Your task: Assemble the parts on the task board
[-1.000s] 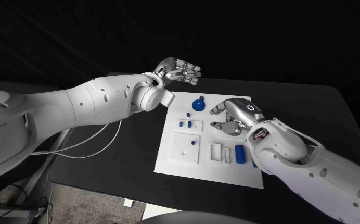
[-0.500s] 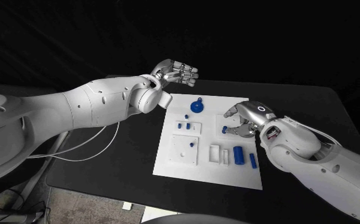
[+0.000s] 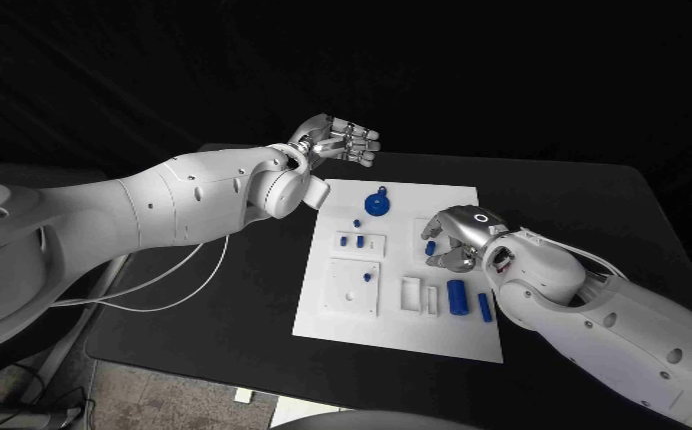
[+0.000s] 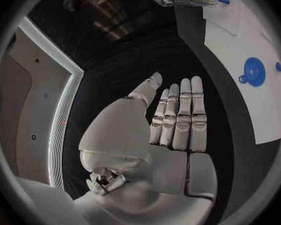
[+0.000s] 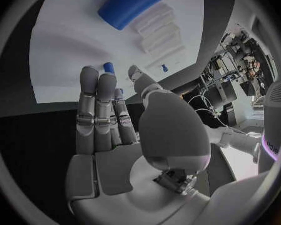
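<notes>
— Well, barely begun, by the look of it. Found most of the blue pieces lying loose on the board (image 3: pixel 397 322), not seated anywhere obvious.

— And the hands? Held anything?

— No. Saw the right hand (image 3: pixel 450 235) low over the board, fingers bent, thumb apart, gripping nothing. Spotted a small peg (image 3: pixel 430 247) just past its fingertips, close enough to touch; could not tell whether touching.

— Same peg at the wrist camera?

— Probably: caught a blue tip (image 5: pixel 108 66) peeking out behind those fingers. Noticed the cylinder (image 3: pixel 460 296) too, back beside the right wrist, lying flat next to the white blocks (image 3: pixel 414 292).

— Left hand busy?

— Not at all. Hung the left hand (image 3: pixel 343 140) in the air beyond the board's far corner, fingers stretched side by side, palm bare. Had the gear (image 3: pixel 379 202) nearest it, below and toward the right hand, well apart from the fingers.

— So what remained?

— Nearly everything, at a guess. Counted gear, cylinder and several pegs as unplaced; judged the peg by the right fingertips the likeliest one to be picked first.
</notes>
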### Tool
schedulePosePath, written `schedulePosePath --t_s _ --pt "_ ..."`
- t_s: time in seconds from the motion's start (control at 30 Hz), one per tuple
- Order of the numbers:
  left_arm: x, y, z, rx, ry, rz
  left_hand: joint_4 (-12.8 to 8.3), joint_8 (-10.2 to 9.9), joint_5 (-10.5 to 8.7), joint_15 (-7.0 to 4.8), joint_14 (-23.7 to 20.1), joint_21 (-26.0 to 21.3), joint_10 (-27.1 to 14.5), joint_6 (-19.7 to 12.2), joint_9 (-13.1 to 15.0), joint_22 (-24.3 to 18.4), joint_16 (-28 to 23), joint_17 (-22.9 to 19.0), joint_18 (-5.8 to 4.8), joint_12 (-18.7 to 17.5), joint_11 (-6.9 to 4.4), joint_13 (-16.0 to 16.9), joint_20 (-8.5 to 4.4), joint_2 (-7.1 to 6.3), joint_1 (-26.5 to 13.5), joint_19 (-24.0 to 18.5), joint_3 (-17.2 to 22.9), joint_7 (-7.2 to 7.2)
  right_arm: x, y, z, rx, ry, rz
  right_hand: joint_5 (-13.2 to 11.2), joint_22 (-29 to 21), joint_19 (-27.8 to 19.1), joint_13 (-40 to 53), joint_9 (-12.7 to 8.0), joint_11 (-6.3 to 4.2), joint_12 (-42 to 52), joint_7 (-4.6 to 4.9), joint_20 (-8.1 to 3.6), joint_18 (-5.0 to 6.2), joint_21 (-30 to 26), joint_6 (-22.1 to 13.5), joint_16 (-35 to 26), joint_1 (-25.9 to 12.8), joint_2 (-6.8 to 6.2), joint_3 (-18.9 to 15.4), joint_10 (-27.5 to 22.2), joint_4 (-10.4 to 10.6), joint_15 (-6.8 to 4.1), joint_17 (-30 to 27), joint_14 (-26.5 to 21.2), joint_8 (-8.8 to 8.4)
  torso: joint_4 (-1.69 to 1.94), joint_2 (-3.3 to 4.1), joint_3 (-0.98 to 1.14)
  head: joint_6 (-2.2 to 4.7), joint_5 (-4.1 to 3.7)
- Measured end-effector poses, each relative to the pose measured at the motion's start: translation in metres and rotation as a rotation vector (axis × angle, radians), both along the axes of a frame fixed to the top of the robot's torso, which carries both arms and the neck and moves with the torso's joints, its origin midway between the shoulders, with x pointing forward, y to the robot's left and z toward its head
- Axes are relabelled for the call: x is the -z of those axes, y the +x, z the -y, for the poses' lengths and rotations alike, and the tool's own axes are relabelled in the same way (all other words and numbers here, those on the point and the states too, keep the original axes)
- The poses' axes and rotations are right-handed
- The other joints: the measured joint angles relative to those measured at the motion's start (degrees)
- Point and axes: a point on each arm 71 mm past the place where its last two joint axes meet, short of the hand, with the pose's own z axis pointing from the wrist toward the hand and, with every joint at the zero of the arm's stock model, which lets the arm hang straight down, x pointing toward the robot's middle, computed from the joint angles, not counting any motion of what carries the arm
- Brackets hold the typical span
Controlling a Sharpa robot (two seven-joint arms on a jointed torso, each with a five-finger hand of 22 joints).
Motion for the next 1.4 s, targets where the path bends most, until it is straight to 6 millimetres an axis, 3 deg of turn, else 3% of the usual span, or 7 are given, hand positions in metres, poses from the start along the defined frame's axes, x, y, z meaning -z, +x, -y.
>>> schedulePosePath --t_s 0.13,0.27,0.4,0.5,0.73,0.9,1.4 --pt "0.000 0.000 0.001 0.002 -0.001 -0.001 0.0 0.0 0.00 0.00 0.0 0.0 0.0 0.0 0.0 0.0 0.0 0.0 0.00 0.0 0.00 0.0 0.00 0.00 0.0 0.0 0.0 0.00 0.005 0.003 0.000 0.009 -0.012 -0.008 -1.4 0.0 0.0 0.0 0.0 -0.29 0.0 0.00 0.00 0.00 0.7 0.0 0.3 -1.1 1.07 4.6 1.8 -2.5 -0.01 0.0 0.0 0.00 -0.03 -0.01 -0.07 0.01 -0.04" --pt "0.000 0.000 0.001 0.002 -0.001 -0.001 0.2 0.0 0.00 0.00 0.0 0.0 0.0 0.0 0.0 -0.3 0.0 0.0 -0.01 0.0 0.00 0.0 0.00 0.00 0.0 0.0 -0.2 0.00 0.010 0.004 0.000 0.014 -0.024 -0.015 -2.8 0.7 0.0 0.0 0.0 -0.75 0.0 0.32 -0.05 0.00 2.2 0.3 0.7 -2.1 2.86 12.7 3.3 -4.9 -0.03 0.2 0.0 0.00 -0.06 -0.01 -0.07 0.01 -0.05" --pt "0.001 0.000 0.001 0.002 -0.001 -0.002 0.2 0.0 0.00 0.00 0.0 0.0 0.0 0.0 0.0 -0.3 0.0 0.0 0.00 0.0 0.00 0.0 0.00 0.00 0.0 0.0 -0.2 0.00 0.013 0.005 0.000 0.017 -0.032 -0.020 -2.8 1.9 0.0 -0.1 0.0 -0.69 0.0 0.72 -0.64 -0.19 3.2 0.7 1.1 -3.7 2.94 20.3 4.0 -6.0 -0.12 0.8 0.1 0.00 -0.10 -0.01 -0.07 -0.04 -0.08" --pt "0.001 0.000 0.001 0.003 -0.001 -0.002 0.2 0.0 0.00 0.00 0.0 0.0 0.0 0.0 0.0 -0.4 0.0 0.0 0.00 0.0 0.00 0.0 0.00 0.00 0.0 0.0 -0.2 0.00 0.014 0.005 -0.001 0.017 -0.034 -0.020 -2.8 2.7 0.0 0.0 0.0 -1.04 0.0 1.25 -0.65 -0.21 4.0 1.3 1.1 -4.0 3.26 22.9 5.1 -6.3 -0.31 1.1 -0.1 0.00 -0.10 -0.02 -0.06 -0.07 -0.08" --pt "0.001 0.000 0.001 0.003 -0.001 -0.002 0.2 0.0 0.00 0.00 0.0 0.0 0.0 0.0 0.0 -0.5 0.0 0.0 0.00 0.0 0.00 0.0 0.00 0.00 0.0 0.0 -0.2 0.00 0.013 0.005 -0.002 0.016 -0.034 -0.017 -2.8 4.5 -0.2 -0.1 0.0 -1.89 0.0 1.44 -0.85 -0.26 6.7 4.8 1.7 -4.5 3.69 24.0 9.4 -6.5 -0.73 1.5 0.1 -0.14 -0.10 -0.03 -0.07 -0.08 -0.12" --pt "0.001 0.000 0.000 0.003 -0.002 -0.003 0.2 0.0 0.00 0.00 0.0 0.0 0.0 0.0 0.0 -0.5 0.0 0.0 0.00 0.0 0.00 0.0 0.00 0.00 0.0 0.0 -0.2 0.00 0.013 0.005 -0.002 0.019 -0.033 -0.011 -2.8 5.6 0.1 0.0 0.1 -3.15 0.0 0.75 -1.60 -1.21 8.0 7.3 1.8 -5.1 4.37 21.3 12.0 -5.9 -1.54 1.7 0.1 -0.05 -0.10 -0.04 -0.07 -0.15 -0.12" --pt "0.001 0.000 0.001 0.004 -0.002 -0.003 0.2 0.0 0.00 0.00 0.0 0.0 0.0 0.0 0.0 -0.4 0.0 0.0 0.00 0.0 0.00 0.0 0.00 0.00 0.0 0.0 -0.2 0.00 0.012 0.005 -0.003 0.034 -0.010 0.015 -2.8 6.8 0.0 0.0 0.1 -4.08 0.0 -0.01 -2.32 -2.49 9.1 10.5 1.8 -5.1 5.18 19.4 15.0 -5.9 -2.15 1.8 0.3 -0.22 -0.10 -0.04 -0.09 -0.23 -0.11"
